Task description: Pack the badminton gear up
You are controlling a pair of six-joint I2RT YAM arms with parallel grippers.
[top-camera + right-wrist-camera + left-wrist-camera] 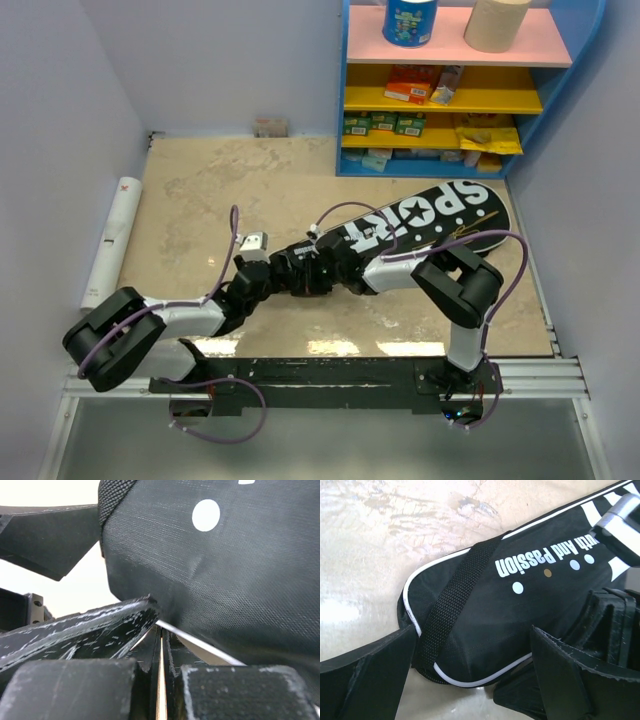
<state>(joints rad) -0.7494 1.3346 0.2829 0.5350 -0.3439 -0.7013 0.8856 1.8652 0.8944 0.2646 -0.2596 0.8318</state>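
Observation:
The black racket-shaped bag (430, 220) lettered SPORT lies slanted on the table, its narrow end towards the middle. In the left wrist view the bag (520, 600) shows white piping and a black webbing strap (452, 600). My left gripper (472, 645) is open, and its fingers (365, 680) straddle the narrow end. My right gripper (161, 622) is shut, its tips pinching the bag's piped edge (200, 645). In the top view the two grippers meet, left (288, 272) and right (320, 268). The long white tube (110, 240) lies by the left wall. Rackets and shuttlecocks are hidden.
A blue shelf unit (560, 100) with boxes stands at the back right, close to the bag's wide end. A blue-wrapped roll (410, 20) and a beige roll (497, 22) sit on its top shelf. A small box (270, 126) sits at the back wall. Walls close both sides.

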